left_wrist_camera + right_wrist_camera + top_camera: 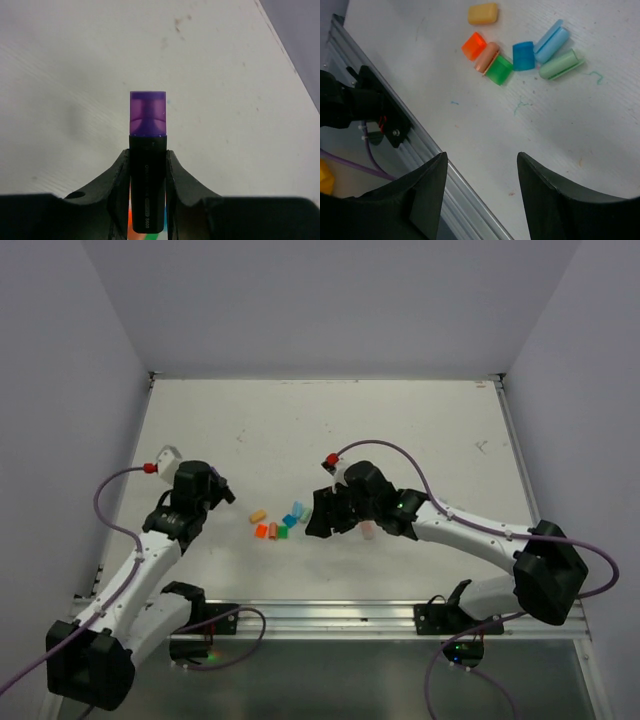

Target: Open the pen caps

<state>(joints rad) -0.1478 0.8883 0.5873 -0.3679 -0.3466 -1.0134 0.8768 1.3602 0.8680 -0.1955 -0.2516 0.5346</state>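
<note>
A stained white table (400, 420) is standing inside pale walls (330, 300).
Left gripper (147, 162) is pinching a black marker (147, 200), purple cap (148, 114) on; right gripper (481, 165) is hanging spread above loose caps (523, 55) on the table.

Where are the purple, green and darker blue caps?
purple cap (148, 114): left wrist view, middle of its front.
green cap (499, 70): right wrist view, middle of its side.
darker blue cap (523, 56): right wrist view, middle of its side.

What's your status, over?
Left claw shut on black plastic marker, translucent purple cap on. Right claw open, empty, near loose coloured plastic caps. Nothing in the way.
</note>
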